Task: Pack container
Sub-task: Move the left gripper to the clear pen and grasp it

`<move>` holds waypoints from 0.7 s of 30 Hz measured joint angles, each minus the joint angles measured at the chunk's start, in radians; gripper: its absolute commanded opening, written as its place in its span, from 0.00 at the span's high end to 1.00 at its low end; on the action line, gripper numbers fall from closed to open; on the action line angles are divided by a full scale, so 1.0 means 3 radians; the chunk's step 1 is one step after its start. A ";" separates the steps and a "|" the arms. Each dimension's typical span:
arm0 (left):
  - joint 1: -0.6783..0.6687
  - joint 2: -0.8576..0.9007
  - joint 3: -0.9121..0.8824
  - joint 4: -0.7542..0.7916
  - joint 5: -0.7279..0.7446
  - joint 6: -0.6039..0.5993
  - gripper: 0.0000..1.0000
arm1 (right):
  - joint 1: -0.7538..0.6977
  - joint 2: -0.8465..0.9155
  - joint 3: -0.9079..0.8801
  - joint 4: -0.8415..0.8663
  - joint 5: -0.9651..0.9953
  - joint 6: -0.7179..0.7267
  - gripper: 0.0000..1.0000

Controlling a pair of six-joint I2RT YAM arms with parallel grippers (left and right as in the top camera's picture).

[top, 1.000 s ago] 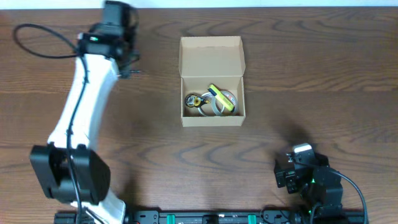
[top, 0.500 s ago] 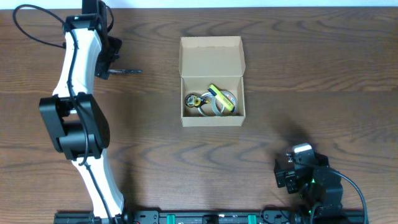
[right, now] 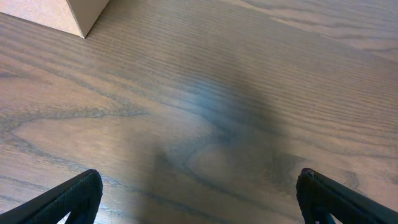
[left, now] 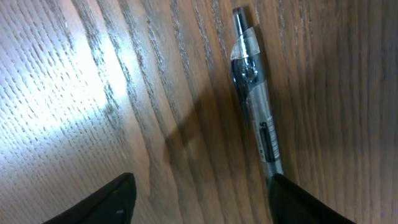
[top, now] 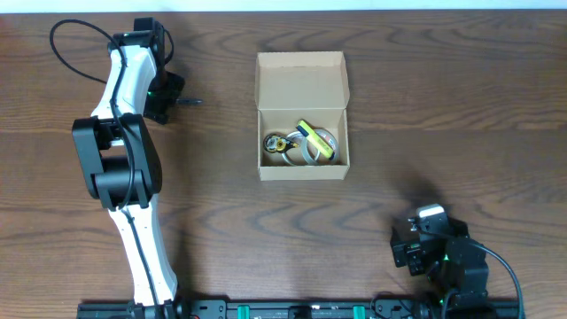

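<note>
The tan cardboard container (top: 301,84) sits open at the table's middle, flap lid laid back. Inside it lie a tape roll (top: 316,146), a yellow item (top: 314,140) and a small yellow-and-metal object (top: 279,143). A clear pen (top: 188,101) lies on the wood to the left of the box; it also shows in the left wrist view (left: 255,99). My left gripper (top: 166,99) is open, low over the table, its right finger above the pen's near end (left: 202,199). My right gripper (top: 421,241) is open and empty at the front right (right: 199,193).
A corner of the box (right: 81,12) shows at the top left of the right wrist view. A black cable (top: 75,40) loops off the left arm at the far left. Dark wood table (top: 443,115) all around.
The left arm has lowered, and its gripper has come down over the pen. The right arm and the box have not moved.
</note>
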 measured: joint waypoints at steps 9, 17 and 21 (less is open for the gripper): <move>0.0000 0.0149 0.0001 0.0252 0.0097 -0.0089 0.33 | 0.0000 0.0000 0.0000 0.0000 0.0000 -0.0001 0.01; 0.0000 0.0167 0.0004 0.0493 0.0132 -0.0184 0.50 | 0.0000 0.0000 0.0000 0.0001 0.0000 0.0000 0.01; -0.0001 0.0167 0.0004 0.0462 0.0136 -0.0245 0.59 | 0.0000 0.0000 0.0000 0.0001 0.0000 0.0000 0.01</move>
